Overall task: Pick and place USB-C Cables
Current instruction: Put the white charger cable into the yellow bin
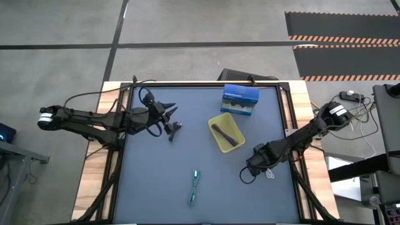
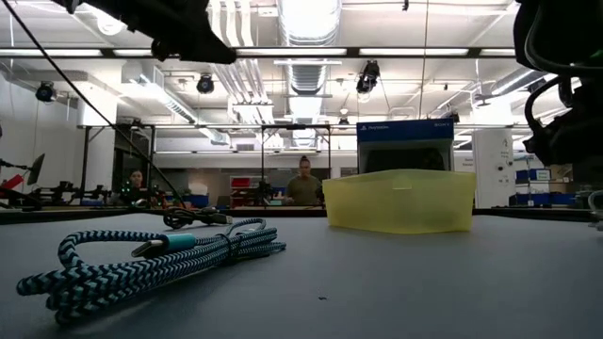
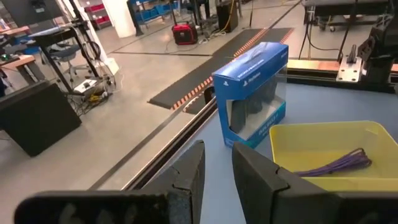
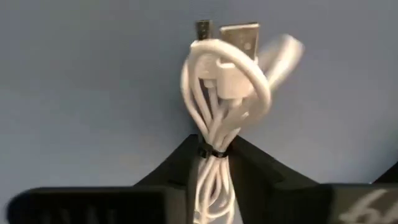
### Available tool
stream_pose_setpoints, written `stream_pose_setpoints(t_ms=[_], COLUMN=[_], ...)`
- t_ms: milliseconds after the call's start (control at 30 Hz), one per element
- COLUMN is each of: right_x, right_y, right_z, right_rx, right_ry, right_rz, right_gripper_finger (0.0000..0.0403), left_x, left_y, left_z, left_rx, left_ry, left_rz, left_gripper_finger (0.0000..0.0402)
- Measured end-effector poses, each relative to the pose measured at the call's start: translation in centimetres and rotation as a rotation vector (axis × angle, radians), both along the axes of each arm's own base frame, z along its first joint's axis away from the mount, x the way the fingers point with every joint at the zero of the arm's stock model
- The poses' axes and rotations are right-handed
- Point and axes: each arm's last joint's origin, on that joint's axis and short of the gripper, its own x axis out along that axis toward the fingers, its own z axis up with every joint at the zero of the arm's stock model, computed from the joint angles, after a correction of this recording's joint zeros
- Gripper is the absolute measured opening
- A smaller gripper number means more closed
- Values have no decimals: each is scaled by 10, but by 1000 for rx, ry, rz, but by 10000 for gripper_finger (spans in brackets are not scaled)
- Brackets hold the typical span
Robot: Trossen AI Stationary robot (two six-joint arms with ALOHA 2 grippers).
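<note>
Right gripper (image 4: 214, 158), right wrist view: jaws clenched on the white cable (image 4: 221, 81), pinching the bundle just under its small black tie, plugs pointing away over the blue tabletop (image 4: 74, 74). High view places this gripper (image 1: 256, 167) low over the tabletop's right side, near the tray, with a bit of white (image 1: 269, 175) showing beside it; the grip itself is not readable from above.

Left gripper (image 1: 169, 112), high view: over the far-left part of the tabletop (image 1: 156, 187). Left wrist view shows its jaws (image 3: 217, 174) released, a narrow gap between the fingers, nothing in it.

Black cable (image 1: 174, 129): lies on the tabletop just beside the left gripper. Low view shows it as a dark loop (image 2: 193, 220) behind the teal one.

Teal cable (image 1: 195, 187): near the front edge, around mid-width, well apart from both grippers. Low view shows its braided weave (image 2: 151, 259) and a loose loop at one end; the high view shows only a thin streak.

Yellow tray (image 1: 215, 122): holds the purple cable (image 1: 226, 134), lying diagonally. Left wrist view confirms the purple strands (image 3: 336, 164) inside the tray (image 3: 323, 132). Low view shows only the tray wall (image 2: 399, 201); contents hidden.

Blue box (image 1: 240, 100): stands at the far edge, just beside the tray.

Low view alone: two people (image 2: 303, 184) in the room behind.
</note>
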Motion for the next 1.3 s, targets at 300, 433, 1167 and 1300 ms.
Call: stream_pose_setpoints(t_ms=[300, 433, 1167, 1300], right_x=[-3, -3, 36, 57], right_y=[-1, -1, -2, -9], right_z=[15, 33, 161, 165], right_rx=[31, 71, -88, -109], right_ry=[-53, -126, -384, -362], right_rz=[-50, -49, -23, 16], right_gripper_finger=[27, 28, 28, 28], left_x=[-8, -7, -7, -7], left_y=[0, 0, 0, 0], left_z=[-9, -10, -10, -10], left_rx=[34, 42, 42, 42], left_ry=[38, 45, 46, 47], left_rz=[-9, -11, -13, -13], left_gripper_finger=[66, 66, 66, 66])
